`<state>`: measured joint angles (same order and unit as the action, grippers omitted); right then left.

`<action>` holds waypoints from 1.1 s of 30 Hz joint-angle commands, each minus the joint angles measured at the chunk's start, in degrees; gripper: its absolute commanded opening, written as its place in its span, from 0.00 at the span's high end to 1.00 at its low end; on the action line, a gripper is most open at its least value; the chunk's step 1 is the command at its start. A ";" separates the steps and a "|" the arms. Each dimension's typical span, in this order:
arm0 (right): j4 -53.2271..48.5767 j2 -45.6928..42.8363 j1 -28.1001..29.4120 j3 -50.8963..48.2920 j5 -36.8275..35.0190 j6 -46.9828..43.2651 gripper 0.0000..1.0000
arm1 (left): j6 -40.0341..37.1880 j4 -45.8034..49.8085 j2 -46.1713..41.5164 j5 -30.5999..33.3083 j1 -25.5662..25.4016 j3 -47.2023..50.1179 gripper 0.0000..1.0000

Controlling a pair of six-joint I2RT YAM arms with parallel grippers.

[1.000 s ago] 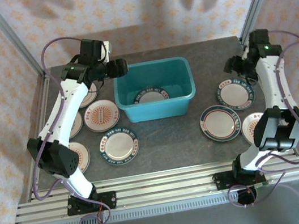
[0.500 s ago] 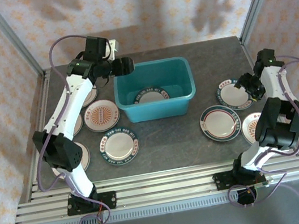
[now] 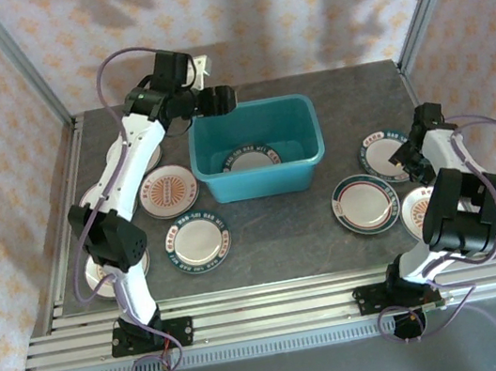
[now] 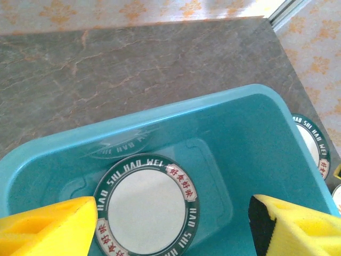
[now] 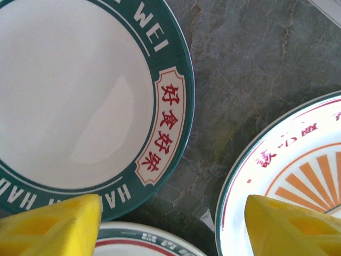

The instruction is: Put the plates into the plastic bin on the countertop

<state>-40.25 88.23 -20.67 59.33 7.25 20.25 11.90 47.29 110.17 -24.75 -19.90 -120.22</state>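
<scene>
Dark grey speckled stone makes up the table (image 3: 287, 250), framed by aluminium rails with pale patterned walls behind. The plates on it look thin, stiff and glossy. I judge them light, slippery between pads, and liable to chip if dropped. They lie flat, so the raised rim is the only place to take hold, best along a stretch of rim that faces bare stone and not a neighbouring plate.

The left pincer (image 3: 220, 100) hangs at the upper left of the top view, above the far left corner of the plastic bin (image 3: 263, 183). In its wrist view the yellow pads (image 4: 48, 226) sit in the two lower corners of the frame, spread wide, holding and touching nothing. Below the gap, one green-rimmed plate (image 4: 146, 210) lies face up on the bin floor.

The right pincer (image 3: 407, 155) sits low at the right of the top view, over a cluster of plates. It too is spread wide and empty; I cannot tell whether its tips touch the table. Bare stone shows between the pads. A lettered green plate (image 5: 80, 96) fills the upper left of that frame, a sunburst plate (image 5: 298, 176) lies at the right edge, and the rim of a third plate (image 5: 149, 241) runs along the bottom.

Further out, left of the bin in the top view, more plates lie on the table, among them an orange-faced plate (image 3: 168, 191) and a dark-rimmed plate (image 3: 196, 242).
</scene>
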 commanded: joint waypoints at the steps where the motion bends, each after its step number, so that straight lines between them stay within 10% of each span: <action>1: 4.44 -0.14 -0.59 -1.84 -1.55 2.57 0.29 | -1.27 2.12 1.19 -0.78 -0.74 -2.12 0.23; 33: 11.16 11.09 -3.83 1.31 3.85 -1.36 0.34 | 0.32 -1.05 -0.41 2.10 -1.67 2.74 0.23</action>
<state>-29.67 98.32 -24.05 59.27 11.14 19.46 12.05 47.03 110.85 -23.57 -21.39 -117.47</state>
